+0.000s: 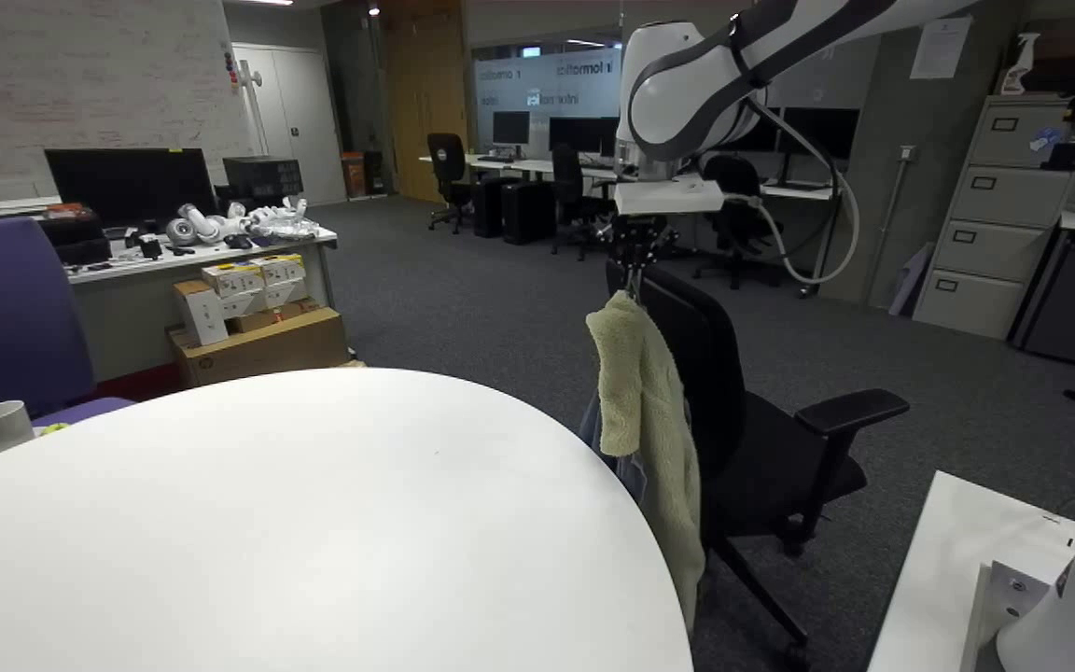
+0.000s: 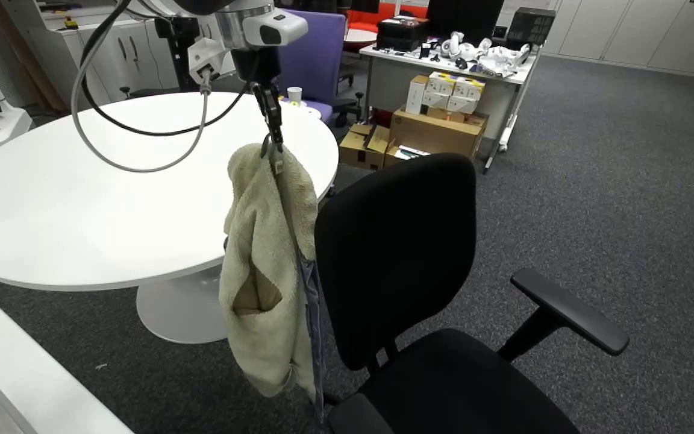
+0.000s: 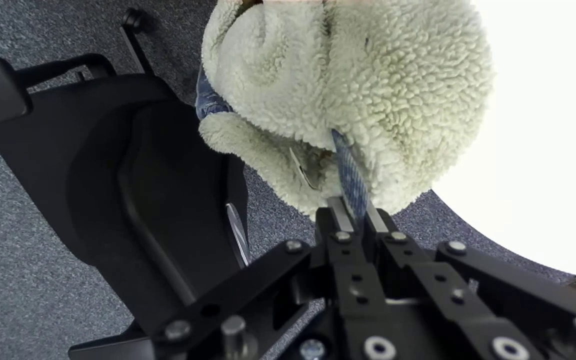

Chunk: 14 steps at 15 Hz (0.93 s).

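Largest before us is the round white table [image 1: 314, 523], filling the lower left of the frame in an exterior view. Next we see the black office chair [image 2: 401, 253], its backrest just right of the frame's centre in an exterior view, and the purple chair [image 2: 314, 57], partly hidden near the top edge. The cream fleece garment [image 2: 262, 241] hangs between table and black office chair, left of centre, edged with blue denim; we cannot tell whether it touches either. In the wrist view we find its fleece filling the upper middle. Directly above the garment, in both exterior views, the gripper [image 3: 359, 216] points down; in the wrist view it reaches up from the bottom edge, clenched on the garment's narrow denim strip [image 3: 352, 177], slightly right of centre.
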Motion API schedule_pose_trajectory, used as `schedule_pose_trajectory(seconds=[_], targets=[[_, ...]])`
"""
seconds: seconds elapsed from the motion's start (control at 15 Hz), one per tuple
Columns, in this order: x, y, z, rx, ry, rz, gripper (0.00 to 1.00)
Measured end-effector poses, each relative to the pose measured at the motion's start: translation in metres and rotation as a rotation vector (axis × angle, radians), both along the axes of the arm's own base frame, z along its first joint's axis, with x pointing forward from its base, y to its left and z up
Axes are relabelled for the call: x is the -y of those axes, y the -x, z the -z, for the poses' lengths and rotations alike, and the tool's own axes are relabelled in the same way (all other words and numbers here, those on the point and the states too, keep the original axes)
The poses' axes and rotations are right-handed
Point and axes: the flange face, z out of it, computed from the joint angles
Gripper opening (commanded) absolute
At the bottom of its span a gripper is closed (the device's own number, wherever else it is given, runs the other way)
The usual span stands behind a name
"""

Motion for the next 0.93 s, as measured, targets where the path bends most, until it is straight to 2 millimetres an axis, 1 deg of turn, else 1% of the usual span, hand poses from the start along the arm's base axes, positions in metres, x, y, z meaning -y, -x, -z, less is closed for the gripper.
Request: schedule_pose_trajectory(seconds=[0.13, 0.2, 0.47, 0.73, 0.8, 0.93], targets=[[-0.004, 0.003, -0.003, 0.003, 0.003, -0.009, 0.02], [-0.006, 0.004, -0.005, 0.006, 0.003, -0.013, 0.08], [-0.009, 0.007, -0.016, 0.026, 0.002, -0.018, 0.08], [-0.009, 0.007, -0.017, 0.027, 0.002, -0.018, 0.08], [-0.009, 0.007, -0.016, 0.027, 0.002, -0.018, 0.02], [-0.009, 0.007, -0.012, 0.02, 0.002, -0.018, 0.02]])
